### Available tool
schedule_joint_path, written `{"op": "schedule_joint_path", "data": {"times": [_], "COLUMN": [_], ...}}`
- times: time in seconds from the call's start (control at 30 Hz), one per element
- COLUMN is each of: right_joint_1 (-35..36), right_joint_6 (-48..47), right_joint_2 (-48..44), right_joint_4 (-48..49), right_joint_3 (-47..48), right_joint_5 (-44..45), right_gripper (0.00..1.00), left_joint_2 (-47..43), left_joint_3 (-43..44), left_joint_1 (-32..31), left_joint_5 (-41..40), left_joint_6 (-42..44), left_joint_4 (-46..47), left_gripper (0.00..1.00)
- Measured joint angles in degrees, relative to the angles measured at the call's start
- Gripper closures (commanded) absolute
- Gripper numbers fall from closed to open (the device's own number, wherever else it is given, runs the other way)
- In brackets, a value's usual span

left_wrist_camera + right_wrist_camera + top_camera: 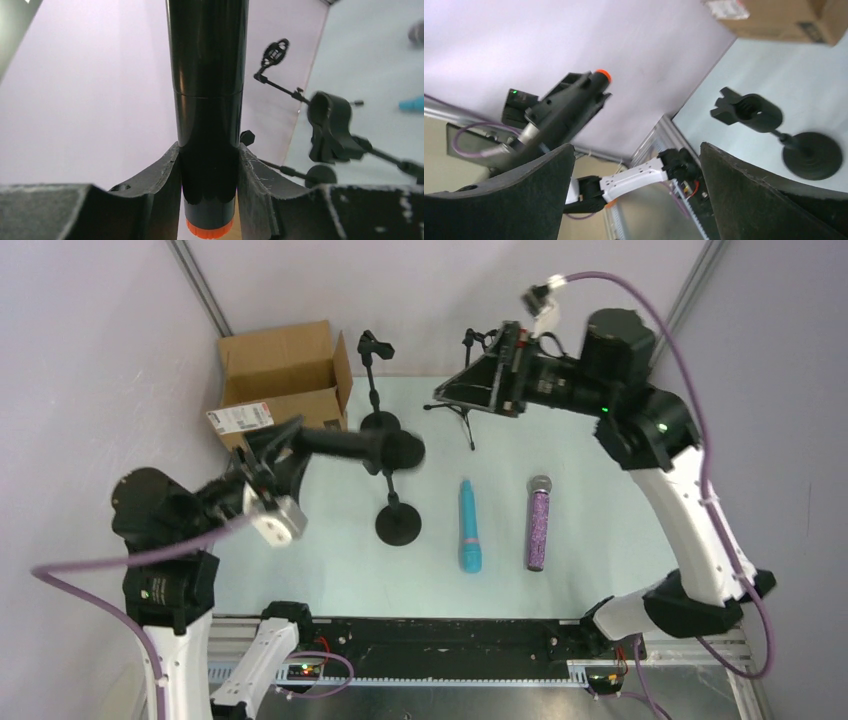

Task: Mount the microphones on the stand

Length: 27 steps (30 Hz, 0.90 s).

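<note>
My left gripper [272,452] is shut on the black microphone [350,445] near its orange-red end [210,229] and holds it level above the table. Its head [405,450] hangs over the near stand [398,525]. In the left wrist view that stand's open clip [330,120] is to the right of the microphone, apart from it. The turquoise microphone [469,527] and the glittery purple microphone [538,525] lie side by side on the table. My right gripper [442,395] is open and empty, raised at the back, facing the left arm.
A second round-base stand [380,422] with its clip [375,345] stands behind the near one. A tripod stand [470,415] is under the right gripper. An open cardboard box [285,375] sits at the back left. Walls close in the back and sides.
</note>
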Motion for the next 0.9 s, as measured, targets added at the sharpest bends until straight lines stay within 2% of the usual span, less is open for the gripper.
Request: {"op": "schedule_joint_path", "data": {"times": [0.1, 0.3, 0.4, 0.47, 0.63, 0.9], "right_joint_1": [-2.2, -2.3, 0.0, 4.8, 14.8, 16.9], "right_joint_6": [-1.1, -3.0, -5.3, -8.9, -18.9, -25.7], "right_joint_2": [-5.4, -16.1, -19.0, -18.9, -16.3, -11.1], "right_joint_4": [1.2, 9.7, 13.9, 14.7, 18.4, 28.5], "right_joint_3": [-3.0, -15.4, -21.8, -23.5, -24.0, -22.7], "right_joint_5": [3.0, 4.5, 5.7, 8.0, 11.4, 9.1], "right_gripper": [0.01, 0.01, 0.01, 0.01, 0.01, 0.0], "left_joint_2": [4.1, 5.3, 5.3, 5.3, 5.2, 3.1], "left_joint_3": [5.2, 4.4, 3.1, 2.4, 0.6, -3.5], "left_joint_1": [0.0, -0.6, -0.8, -1.2, -4.6, -8.9], "left_joint_5": [-4.0, -8.9, -10.2, -10.7, -10.7, -7.5], "left_joint_6": [-14.4, -37.1, -47.4, -52.7, -63.0, -69.5], "left_joint_4": [4.6, 6.4, 7.2, 7.6, 8.6, 9.7], "left_gripper": [1.0, 1.0, 1.0, 1.0, 1.0, 1.0]}}
